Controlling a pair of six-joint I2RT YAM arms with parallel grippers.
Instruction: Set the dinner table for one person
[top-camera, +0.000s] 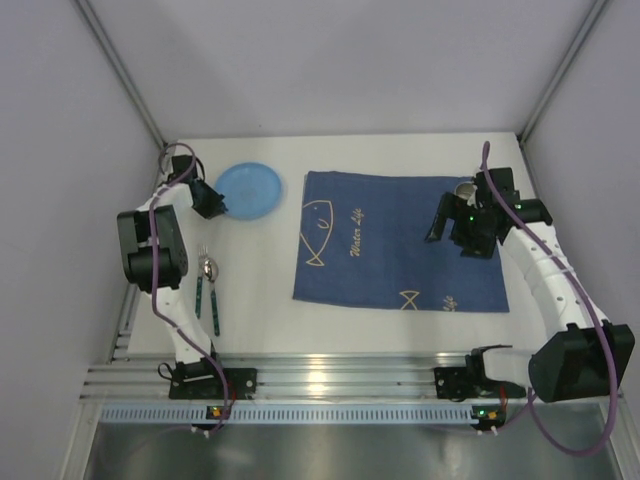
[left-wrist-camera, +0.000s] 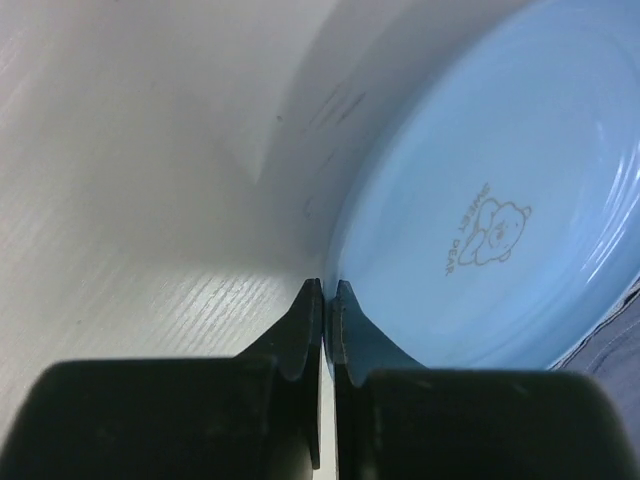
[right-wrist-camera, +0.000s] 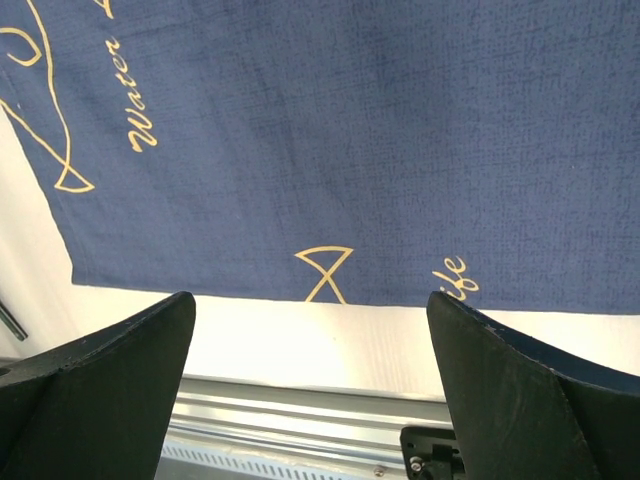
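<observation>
The white dinner table (top-camera: 260, 325) has a ribbed aluminium rail (top-camera: 330, 378) along its near edge. A round light blue plate (top-camera: 252, 190) with a small bear print sits at the back left. My left gripper (top-camera: 214, 200) is shut on its left rim. In the left wrist view the fingers (left-wrist-camera: 300, 325) pinch the plate's (left-wrist-camera: 480, 180) thin edge. My right gripper (top-camera: 448, 222) is open and empty, hovering over the right part of the dark blue fish-print cloth (top-camera: 390, 240). In the right wrist view the gripper (right-wrist-camera: 310, 296) stands wide apart over the cloth's near edge (right-wrist-camera: 350, 150).
A fork and a spoon (top-camera: 206, 285) with dark handles lie side by side left of the cloth, by the left arm. A small cup (top-camera: 465, 189) stands at the cloth's back right corner, partly hidden behind the right wrist. Grey walls enclose three sides.
</observation>
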